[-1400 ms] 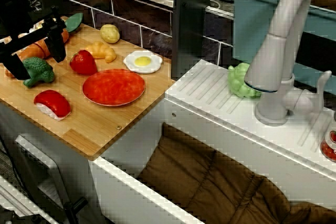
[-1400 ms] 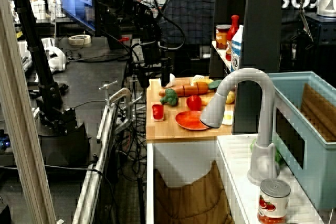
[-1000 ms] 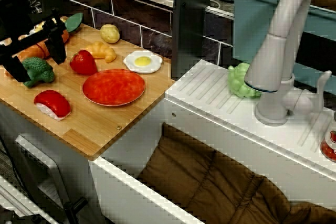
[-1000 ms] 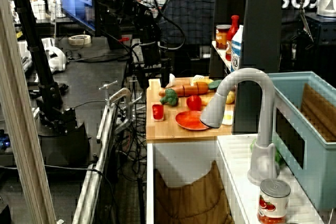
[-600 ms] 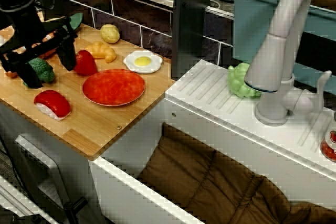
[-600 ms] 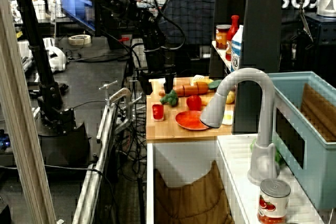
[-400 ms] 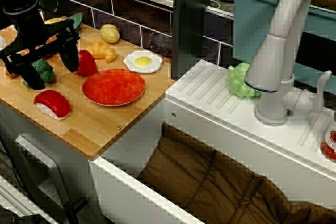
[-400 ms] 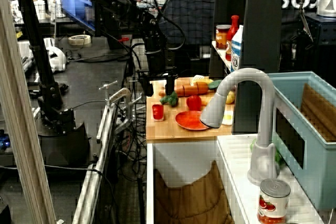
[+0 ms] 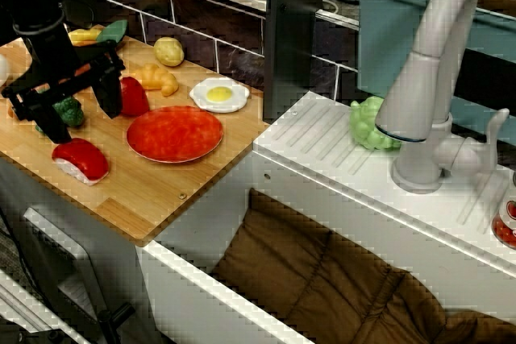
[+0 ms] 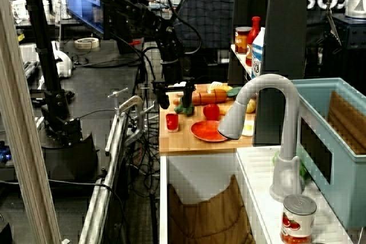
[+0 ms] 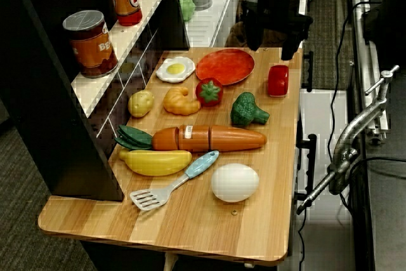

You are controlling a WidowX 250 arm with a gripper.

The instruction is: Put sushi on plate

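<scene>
The sushi point(image 9: 79, 159), a glossy red slab on white rice, lies near the front left edge of the wooden board; it also shows in the side view point(image 10: 172, 122) and the overhead view point(image 11: 278, 80). The flat red-orange plate point(image 9: 174, 133) lies just right of it, empty, and shows too in the overhead view point(image 11: 225, 66). My gripper point(image 9: 79, 117) is open, with black fingers spread wide. It hangs just above and slightly behind the sushi, not touching it. It also shows in the side view point(image 10: 174, 99) and the overhead view point(image 11: 271, 44).
Broccoli point(image 9: 66, 110) and a red tomato with a green top sit right behind the gripper. A fried egg point(image 9: 219, 94), croissant point(image 9: 158, 78), potato point(image 9: 168, 51), carrot point(image 11: 209, 138), banana, spatula and white egg point(image 11: 235, 182) fill the board. The sink and faucet point(image 9: 427, 78) are on the right.
My open gripper has moved slightly down, forward and right from over the broccoli to hang above the sushi. No object has moved.
</scene>
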